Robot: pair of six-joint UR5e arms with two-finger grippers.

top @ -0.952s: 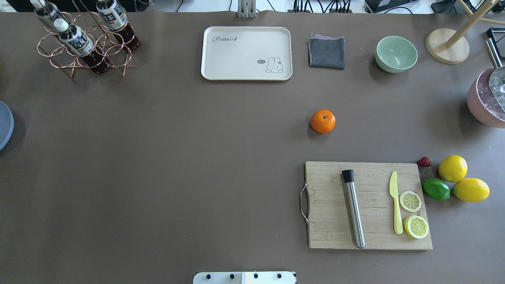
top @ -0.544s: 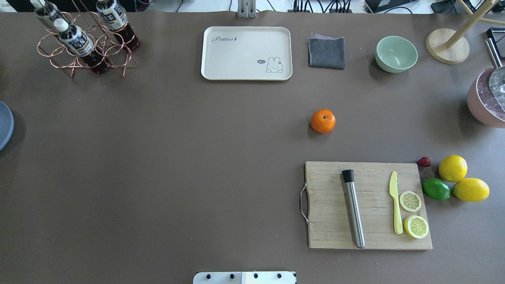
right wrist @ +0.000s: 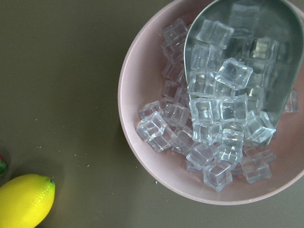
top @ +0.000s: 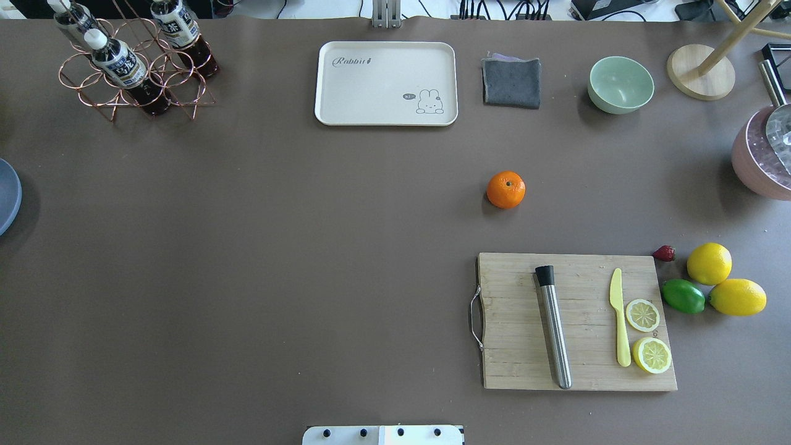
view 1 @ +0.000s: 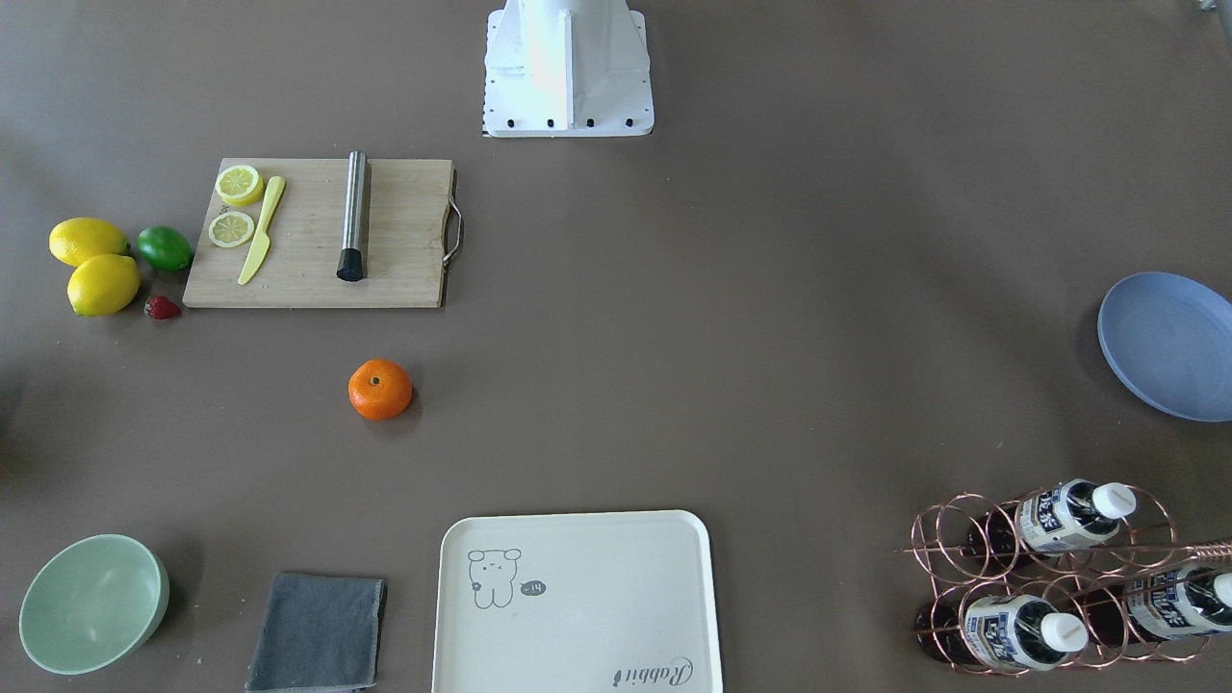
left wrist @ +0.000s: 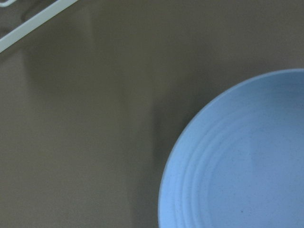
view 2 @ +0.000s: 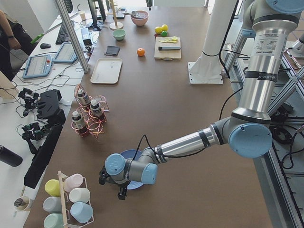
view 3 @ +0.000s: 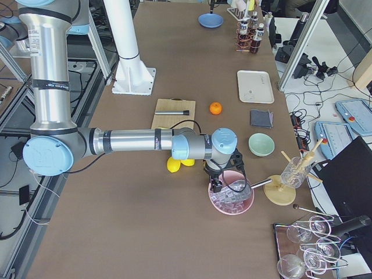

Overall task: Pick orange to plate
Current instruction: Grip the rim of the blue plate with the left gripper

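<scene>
The orange (top: 506,189) sits alone on the brown table, beyond the cutting board; it also shows in the front view (view 1: 380,389). The blue plate (view 1: 1169,346) lies at the table's left end, cut off by the edge of the overhead view (top: 6,196). My left gripper (view 2: 114,186) hangs low over the plate, far from the orange, and the left wrist view shows part of the plate. My right gripper (view 3: 224,180) hovers over a pink bowl of ice at the other end. Both grippers are open.
A cutting board (top: 578,321) holds a metal muddler, a yellow knife and lemon slices. Two lemons (top: 709,263), a lime (top: 683,296) and a strawberry lie right of it. At the back are a cream tray (top: 386,83), grey cloth (top: 511,82), green bowl (top: 620,84) and bottle rack (top: 133,62).
</scene>
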